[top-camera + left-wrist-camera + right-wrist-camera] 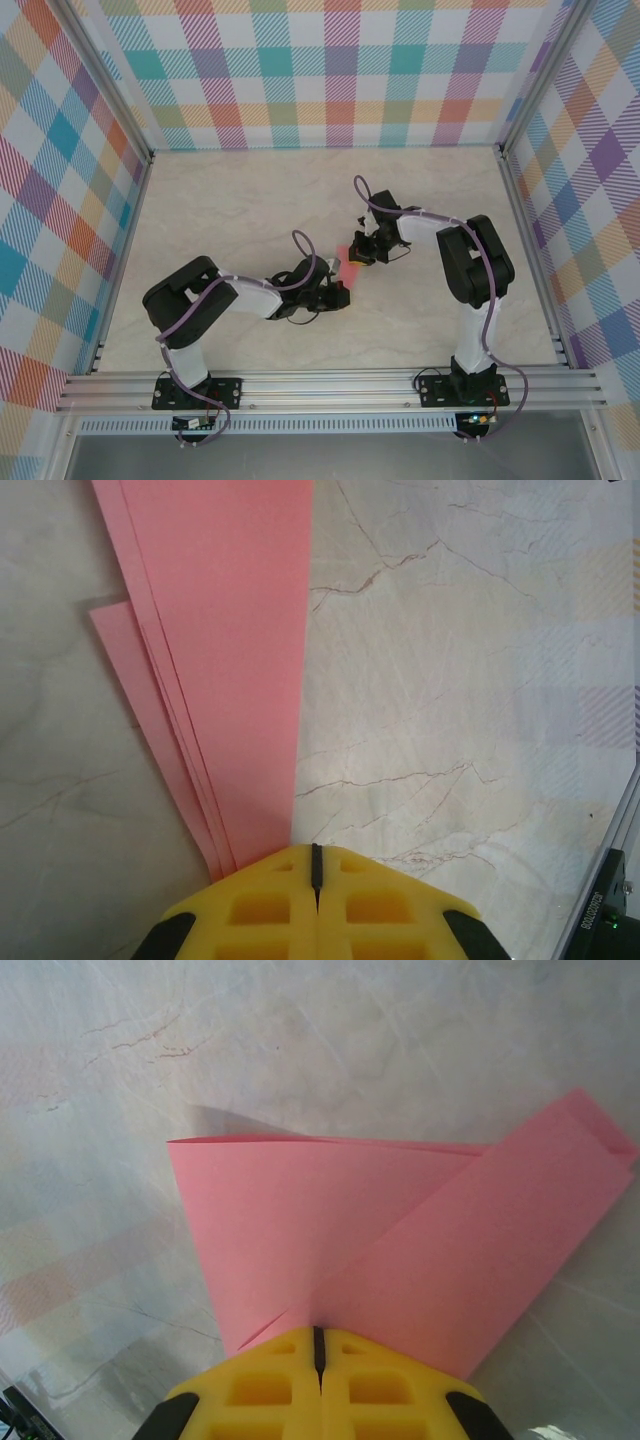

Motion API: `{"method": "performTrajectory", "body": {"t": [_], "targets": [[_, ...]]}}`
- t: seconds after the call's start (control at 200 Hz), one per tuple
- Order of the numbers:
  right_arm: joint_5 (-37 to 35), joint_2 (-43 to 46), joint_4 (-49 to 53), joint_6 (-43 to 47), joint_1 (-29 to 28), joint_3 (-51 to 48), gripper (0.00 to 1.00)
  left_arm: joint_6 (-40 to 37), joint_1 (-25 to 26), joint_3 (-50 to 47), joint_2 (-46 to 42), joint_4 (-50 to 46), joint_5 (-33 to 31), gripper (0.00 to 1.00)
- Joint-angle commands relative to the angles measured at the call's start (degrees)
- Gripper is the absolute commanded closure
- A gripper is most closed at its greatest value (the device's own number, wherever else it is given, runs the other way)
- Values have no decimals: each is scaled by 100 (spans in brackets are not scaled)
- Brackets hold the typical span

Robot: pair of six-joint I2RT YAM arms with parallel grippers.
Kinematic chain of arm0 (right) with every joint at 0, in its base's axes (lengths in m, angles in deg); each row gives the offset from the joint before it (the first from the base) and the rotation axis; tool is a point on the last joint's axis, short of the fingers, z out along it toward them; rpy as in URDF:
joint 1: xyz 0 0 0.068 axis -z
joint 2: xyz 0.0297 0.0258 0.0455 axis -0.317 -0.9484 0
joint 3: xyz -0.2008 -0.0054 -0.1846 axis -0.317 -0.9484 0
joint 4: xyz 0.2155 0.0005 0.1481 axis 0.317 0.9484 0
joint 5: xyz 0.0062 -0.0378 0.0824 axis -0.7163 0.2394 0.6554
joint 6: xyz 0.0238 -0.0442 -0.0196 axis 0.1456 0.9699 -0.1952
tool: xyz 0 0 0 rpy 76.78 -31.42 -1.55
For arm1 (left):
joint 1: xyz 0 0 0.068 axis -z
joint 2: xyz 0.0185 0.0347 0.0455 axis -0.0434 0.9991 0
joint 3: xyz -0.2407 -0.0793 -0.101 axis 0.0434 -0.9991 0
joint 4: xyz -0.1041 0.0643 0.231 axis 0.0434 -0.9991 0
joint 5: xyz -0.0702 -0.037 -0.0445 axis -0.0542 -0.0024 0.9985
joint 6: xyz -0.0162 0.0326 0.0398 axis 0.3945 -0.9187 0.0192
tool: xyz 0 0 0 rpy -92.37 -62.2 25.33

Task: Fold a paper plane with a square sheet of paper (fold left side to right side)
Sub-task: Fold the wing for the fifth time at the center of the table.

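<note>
Left claw: left gripper (316, 862) has its yellow fingers pressed flat together; the narrow end of the paper plane (225, 660) runs into their tips, so it looks pinched there
Right claw: right gripper (319, 1342) is likewise clamped tight, biting the wider end; one pink flap crosses over another just ahead of the fingertips
Plane's place: mid-table in the top view, a small pink patch strung between the two claws over the marbled table (230, 200); a shadow beneath it in the right wrist view suggests it is lifted, not lying flat
Long axis: runs claw to claw, slanting from the left arm's near side up toward the right arm's far side; from the left wrist it fans straight away from the fingers, its layered edges stepping out to the left
Nearer arm: neither; each has an end
Coming move: I judge the fold turns on that shared axis; one claw must carry its side across while the other anchors
Risk: thin paper between two clamped claws; pull apart and it may tear
</note>
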Motion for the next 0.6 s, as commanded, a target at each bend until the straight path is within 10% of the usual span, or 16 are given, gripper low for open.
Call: {"method": "performTrajectory", "body": {"t": [0.0,0.595], "targets": [[-753,-353,255,145,36,38,97,106,298,-318,-60,-829,381,100],[-736,-415,293,136,32,111,97,165,425,-554,-342,-918,287,100]]}}
